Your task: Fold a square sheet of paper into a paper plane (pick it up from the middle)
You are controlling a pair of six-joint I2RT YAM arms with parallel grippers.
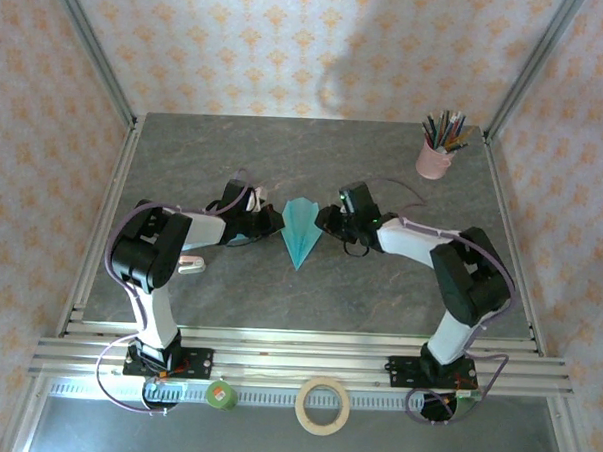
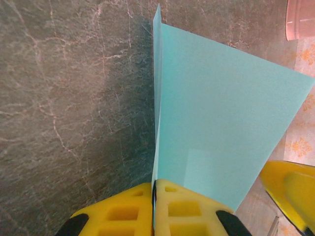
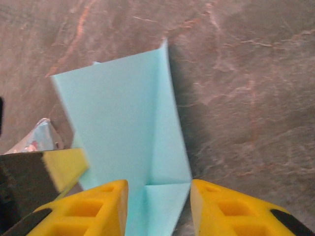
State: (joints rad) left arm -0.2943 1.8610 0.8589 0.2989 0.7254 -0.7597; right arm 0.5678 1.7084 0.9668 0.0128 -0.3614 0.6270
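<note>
While the left gripper point(image 2: 154, 191) pinches it, the paper plane point(image 1: 301, 233) extends rightward.

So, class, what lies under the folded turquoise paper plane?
The grey marbled tabletop shows around the turquoise paper plane; the patch directly beneath is hidden by the paper.

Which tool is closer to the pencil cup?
Right. The right tool is left of the pencil cup, nearer the bases; the left tool farther left, past the paper plane.

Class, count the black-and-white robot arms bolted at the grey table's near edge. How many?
2. The left arm stands left of the folded turquoise paper; the right arm stands right of it.
</note>
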